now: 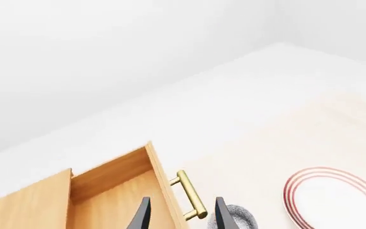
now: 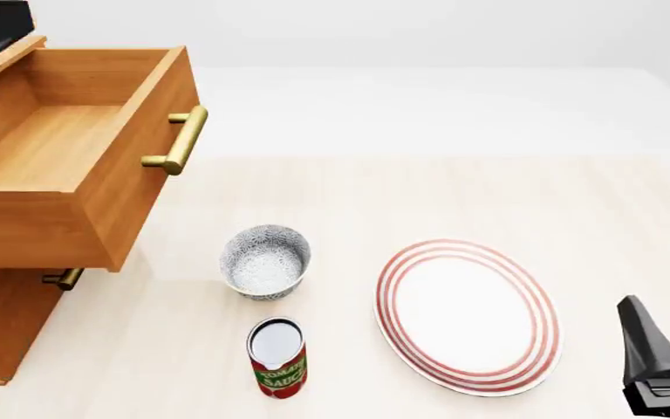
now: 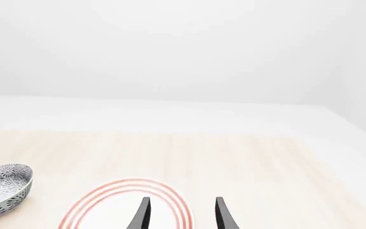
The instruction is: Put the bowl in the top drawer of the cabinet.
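Sitting left of the open, empty right claw (image 3: 179,212), the bowl (image 2: 265,260) seems nearer the left claw (image 1: 179,214), also open.

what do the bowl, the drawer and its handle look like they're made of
Bowl: probably glazed ceramic, white with a dense dark speckled pattern. Drawer: light brown wood with visible grain and a matte look. Handle: brass-like metal, a shiny golden bar.

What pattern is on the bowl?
The bowl is white with a dense dark speckled floral pattern, inside and out; the front view shows it best.
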### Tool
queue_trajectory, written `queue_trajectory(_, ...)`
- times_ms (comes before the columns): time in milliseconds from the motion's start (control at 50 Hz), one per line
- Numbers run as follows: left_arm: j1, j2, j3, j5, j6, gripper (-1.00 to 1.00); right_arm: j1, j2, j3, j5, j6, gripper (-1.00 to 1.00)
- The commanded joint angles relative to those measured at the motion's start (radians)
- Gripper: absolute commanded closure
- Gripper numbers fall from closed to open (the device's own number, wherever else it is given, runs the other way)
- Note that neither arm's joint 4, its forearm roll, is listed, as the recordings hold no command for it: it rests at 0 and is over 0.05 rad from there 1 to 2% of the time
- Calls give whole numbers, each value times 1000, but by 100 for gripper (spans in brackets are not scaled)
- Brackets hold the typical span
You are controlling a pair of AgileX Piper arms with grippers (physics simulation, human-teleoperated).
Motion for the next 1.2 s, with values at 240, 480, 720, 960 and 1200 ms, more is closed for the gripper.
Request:
queue_trajectory(240, -91, 331, -428, 240, 106, -100, -2, 0, 0, 9, -3, -100)
queue_trajectory(480, -172, 479, -443, 307, 40, -100, -12, 1, 0, 12, 7, -100)
queue_trajectory(720, -250, 540, -448, 416, -19, -100, -3, 0, 0, 15, 10, -100)
queue_trajectory(960, -282, 546, -384, 395, -63, -100, -3, 0, 0, 14, 11, -100)
queue_trajectory(1200, -316, 525, -228, 320, -120, -100, -3, 1, 0, 16, 13, -100)
